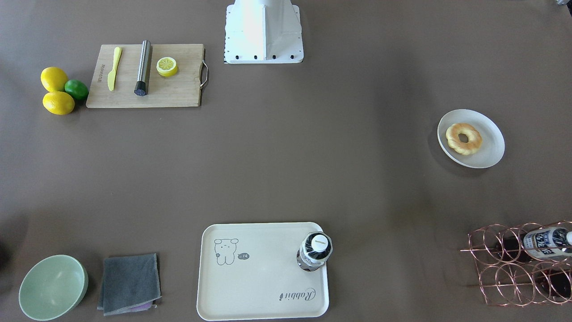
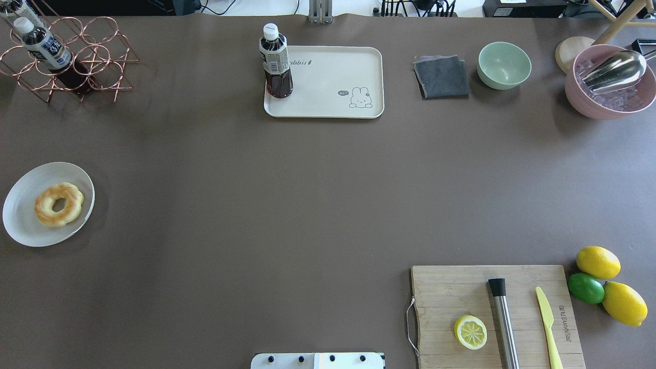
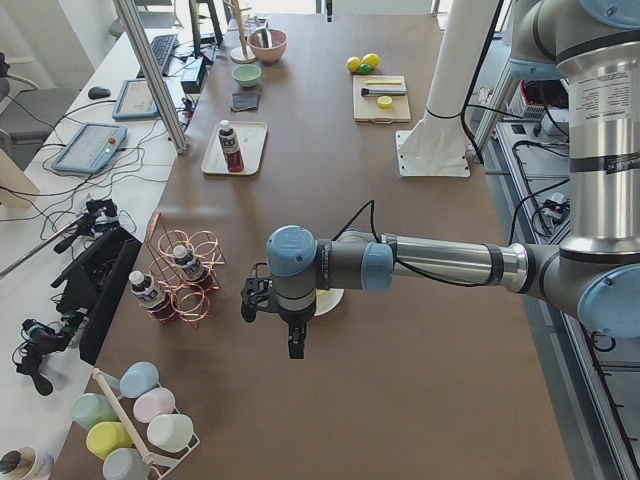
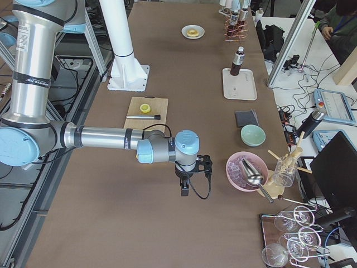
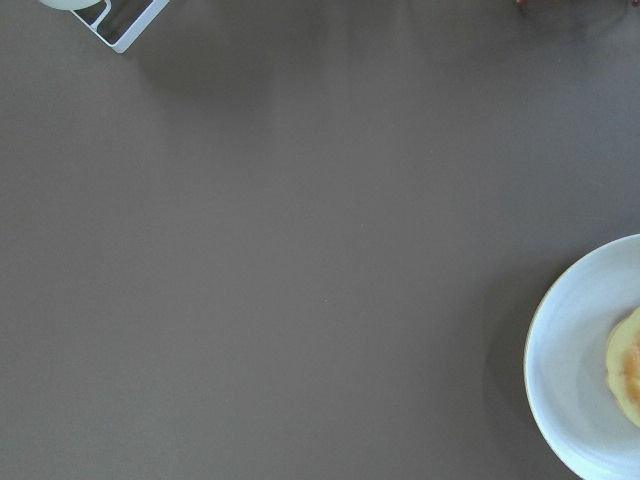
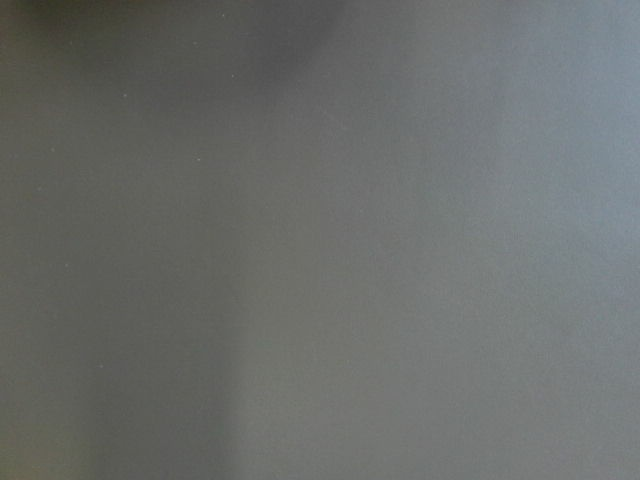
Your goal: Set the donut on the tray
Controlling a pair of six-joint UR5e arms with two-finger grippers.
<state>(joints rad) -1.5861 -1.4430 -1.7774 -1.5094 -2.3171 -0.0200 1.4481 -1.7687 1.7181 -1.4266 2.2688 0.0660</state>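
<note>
The donut (image 1: 464, 139) is a golden ring lying on a round white plate (image 1: 490, 143) on the robot's left side of the table. It also shows in the overhead view (image 2: 59, 204) and at the right edge of the left wrist view (image 5: 630, 372). The cream tray (image 1: 263, 273) with the cartoon animal lies at the far middle edge (image 2: 328, 84). My left gripper (image 3: 297, 348) hangs above the table near the plate. My right gripper (image 4: 184, 191) hangs over bare table at the right end. Both show only in the side views, so I cannot tell whether they are open or shut.
A dark drink bottle (image 1: 315, 250) stands on the tray's corner. A copper wire rack (image 2: 66, 56) with bottles is far left. A cutting board (image 2: 494, 315) holds a half lemon, metal rod and yellow knife. Lemons, a lime, grey cloth, green bowl and pink ice bowl are to the right.
</note>
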